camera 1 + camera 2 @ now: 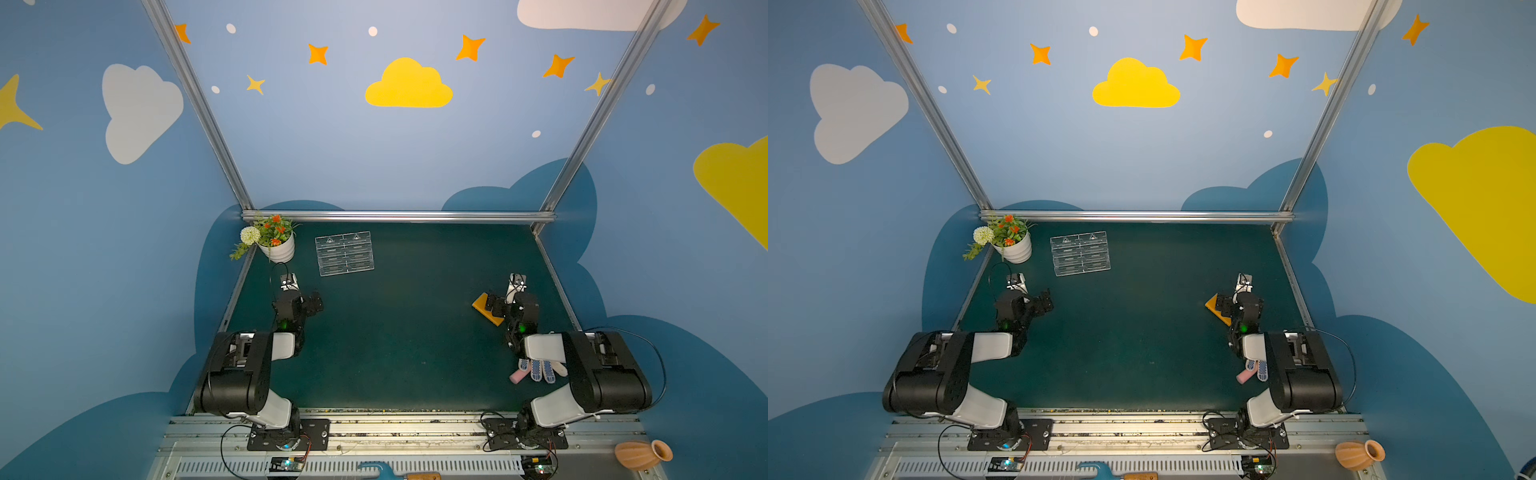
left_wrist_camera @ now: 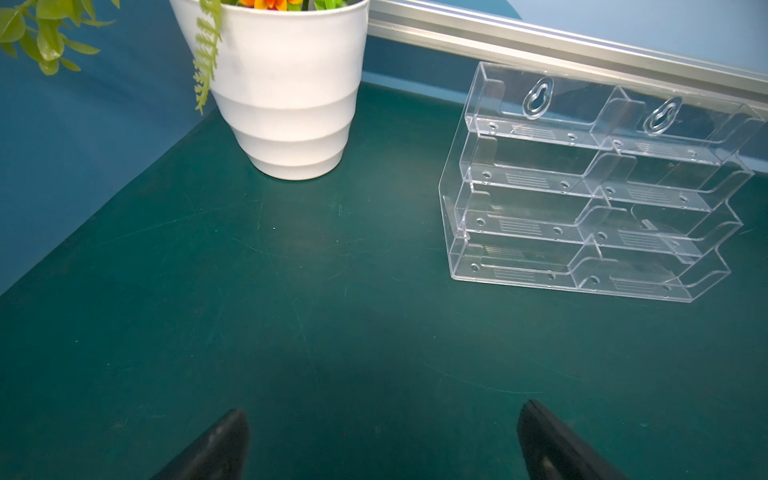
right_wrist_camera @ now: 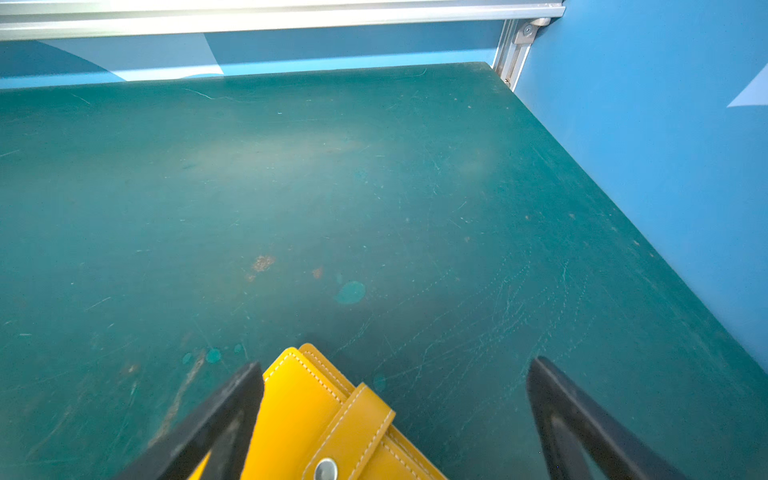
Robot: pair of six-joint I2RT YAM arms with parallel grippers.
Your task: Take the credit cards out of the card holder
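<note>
Both top views give us just a corner of the card holder; the right wrist view adds its closed snap tab. Left gripper and right gripper gape, empty.

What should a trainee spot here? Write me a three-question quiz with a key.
1. True or false: the card holder lies closed, tab across its cover.
2. Which arm's open end effector hangs over it? A) left B) right
3. Name the clear thing standing near the white flower pot.
Key: 1 true. 2 B, the right end effector. 3 the acrylic tiered stand.
</note>
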